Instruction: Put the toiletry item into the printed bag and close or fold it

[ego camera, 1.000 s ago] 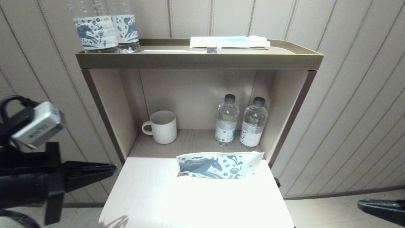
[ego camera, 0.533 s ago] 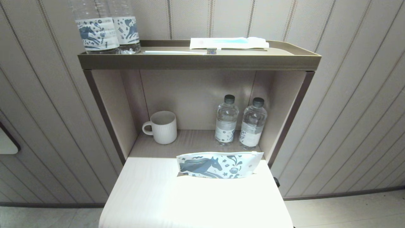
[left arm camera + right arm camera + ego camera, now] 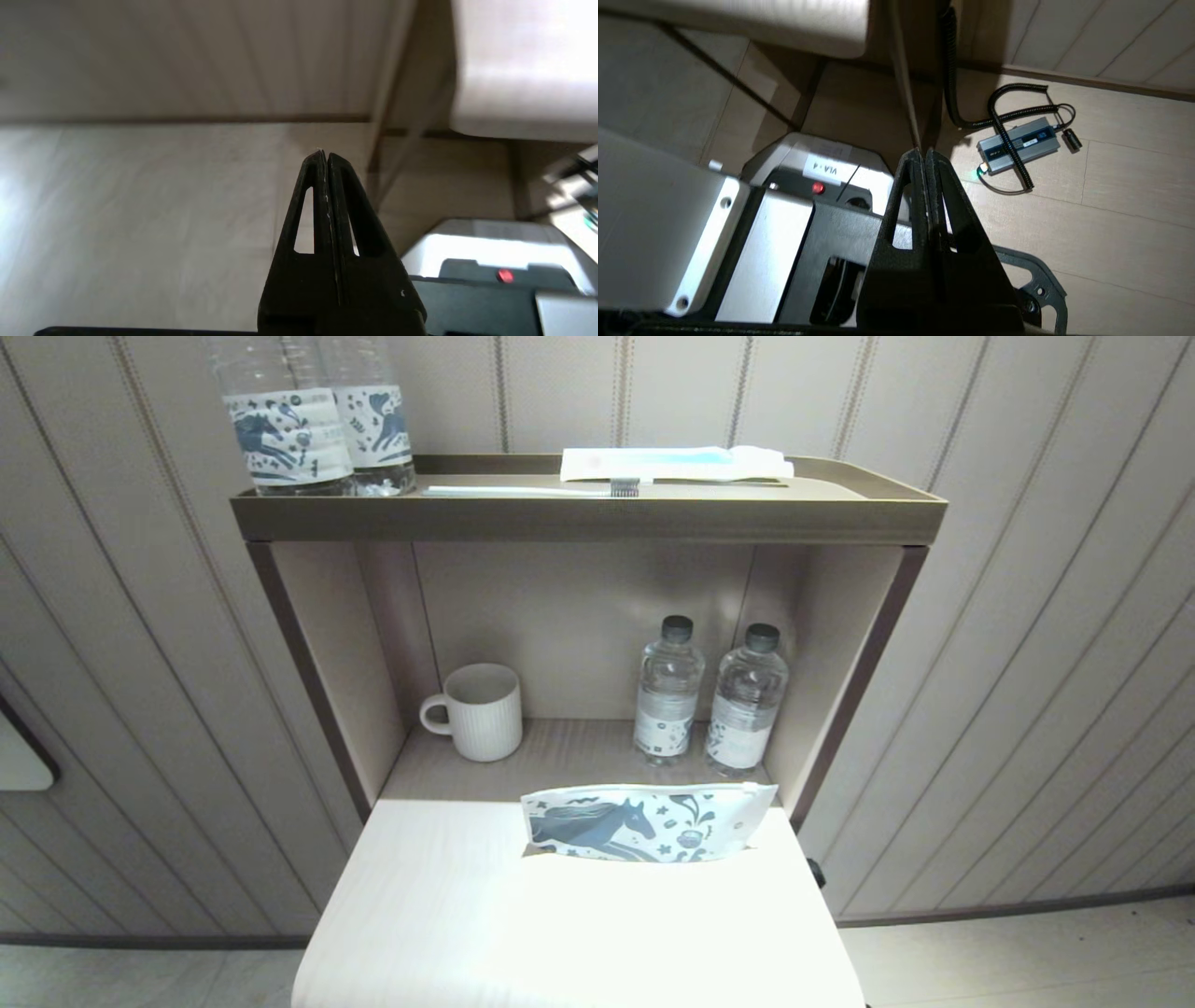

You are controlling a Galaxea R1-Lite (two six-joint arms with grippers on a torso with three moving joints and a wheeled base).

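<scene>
Printed bag (image 3: pixel 648 822) lies flat on the white tabletop (image 3: pixel 467 915), at its far edge, zip side toward the open shelf; the comb cannot be seen. Behind the bag, in the shelf: white mug (image 3: pixel 481 710) on the left, two small water bottles (image 3: pixel 709 700) on the right. Top tray (image 3: pixel 588 513) carries a toothbrush (image 3: pixel 532 490), a wrapped packet (image 3: pixel 672 462) and two large bottles (image 3: pixel 313 420). Left gripper (image 3: pixel 325 156) and right gripper (image 3: pixel 923 153) are held out beside the table, above tabletop height, fingers pressed together, holding nothing.

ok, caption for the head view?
Horse-print pouch lies zipped on the white table before a shelf; neither arm in view.
</scene>
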